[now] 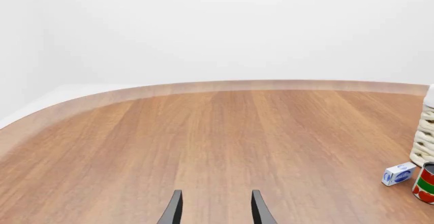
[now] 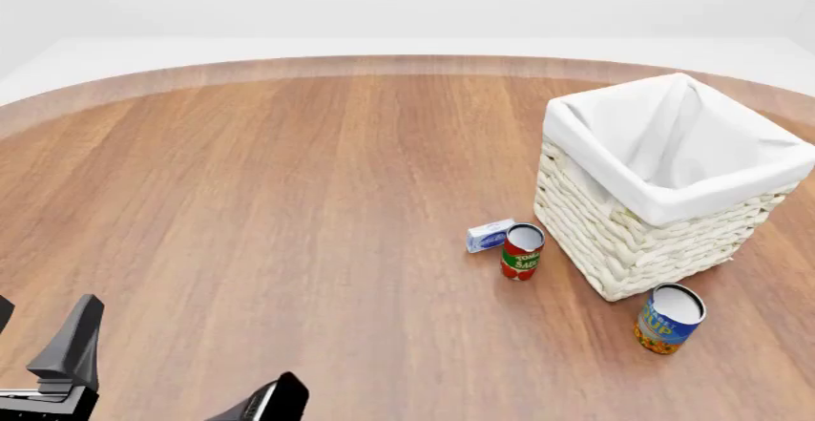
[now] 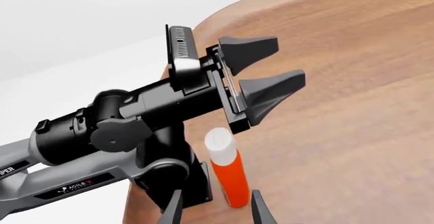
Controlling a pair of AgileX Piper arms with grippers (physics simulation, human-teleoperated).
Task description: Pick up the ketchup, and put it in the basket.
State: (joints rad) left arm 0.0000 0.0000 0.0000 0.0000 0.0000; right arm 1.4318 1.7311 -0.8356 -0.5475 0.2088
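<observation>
ketchup (image 3: 227, 170) upright just ahead of right fingers (image 3: 175, 209) | both fingers open, empty

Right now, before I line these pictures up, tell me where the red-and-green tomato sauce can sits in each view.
Left wrist view: the tomato sauce can is cut off by the picture's edge, below the basket.
Front view: the tomato sauce can stands upright, just left of the basket.
Right wrist view: not in it.
Shared landmark: the small blue-and-white box lies right beside the can in both views.
</observation>
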